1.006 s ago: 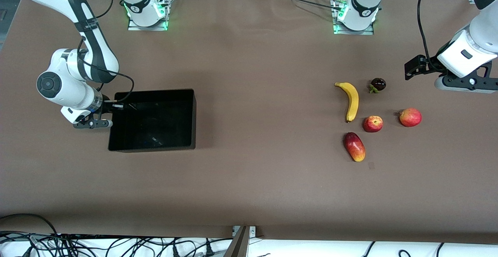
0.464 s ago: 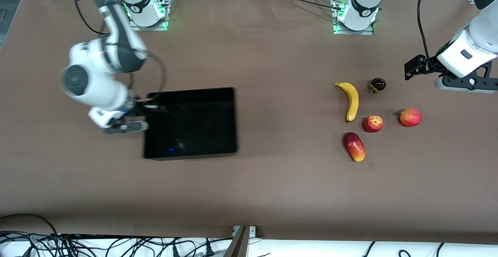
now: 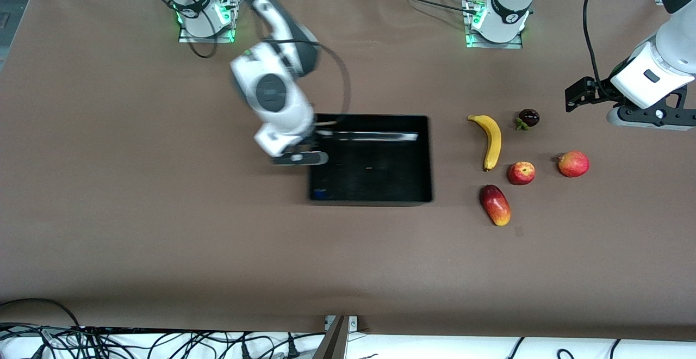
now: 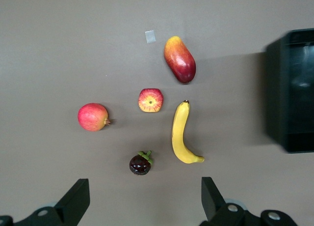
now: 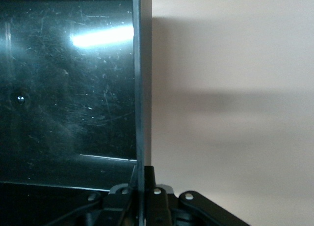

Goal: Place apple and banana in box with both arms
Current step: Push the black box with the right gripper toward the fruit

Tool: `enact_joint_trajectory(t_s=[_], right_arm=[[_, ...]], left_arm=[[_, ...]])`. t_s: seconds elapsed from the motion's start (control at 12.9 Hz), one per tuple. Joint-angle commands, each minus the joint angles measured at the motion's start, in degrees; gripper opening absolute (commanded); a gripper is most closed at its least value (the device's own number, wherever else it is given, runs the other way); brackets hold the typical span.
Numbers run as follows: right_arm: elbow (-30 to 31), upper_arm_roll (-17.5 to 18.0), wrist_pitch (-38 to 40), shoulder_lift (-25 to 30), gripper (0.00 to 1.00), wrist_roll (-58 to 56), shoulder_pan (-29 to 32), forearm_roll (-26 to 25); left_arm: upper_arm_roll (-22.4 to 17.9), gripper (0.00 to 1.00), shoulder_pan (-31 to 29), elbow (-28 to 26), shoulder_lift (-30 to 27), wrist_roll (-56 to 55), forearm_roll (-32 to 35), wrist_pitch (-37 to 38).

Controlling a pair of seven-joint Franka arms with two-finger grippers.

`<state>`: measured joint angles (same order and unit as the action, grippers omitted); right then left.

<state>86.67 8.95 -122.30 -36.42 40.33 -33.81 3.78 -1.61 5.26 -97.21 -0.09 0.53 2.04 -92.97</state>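
The black box (image 3: pixel 418 158) hangs in the air over mid-table, empty. My right gripper (image 3: pixel 314 144) is shut on the box's wall at the end toward the right arm; the right wrist view shows that wall (image 5: pixel 141 88) pinched between the fingers. The yellow banana (image 3: pixel 491 140) lies beside the box toward the left arm's end, also in the left wrist view (image 4: pixel 180 135). The small red apple (image 3: pixel 521 173) lies next to the banana's nearer tip, also in the left wrist view (image 4: pixel 150 99). My left gripper (image 3: pixel 577 93) hangs open and empty above the table's left-arm end; its fingertips (image 4: pixel 73 201) show.
A red-yellow mango-like fruit (image 3: pixel 495 204) lies nearer the camera than the apple. A red-orange round fruit (image 3: pixel 573 163) lies toward the left arm's end. A dark mangosteen (image 3: pixel 528 118) lies beside the banana's upper tip. A small scrap (image 4: pixel 149 36) lies near the mango.
My right gripper has lifted the box and carried it over the table toward the left arm's end, up close to the banana. The left arm has not moved.
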Motion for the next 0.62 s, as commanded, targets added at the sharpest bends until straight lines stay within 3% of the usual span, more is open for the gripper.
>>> enact_joint_trajectory(t_s=[0.0,0.54], right_arm=[[-12.39,-0.69,-0.12,-8.74,0.0,3.34,-2.74,0.7],[-12.31,-1.13,-3.21,-11.48,0.0,4.93,-4.95,-1.94]], left_arm=[[-0.24,1.0,0.37,1.76,0.79,0.52,0.33,1.39],[-0.24,1.0,0.19,1.68,0.79,0.7,0.25,1.39]])
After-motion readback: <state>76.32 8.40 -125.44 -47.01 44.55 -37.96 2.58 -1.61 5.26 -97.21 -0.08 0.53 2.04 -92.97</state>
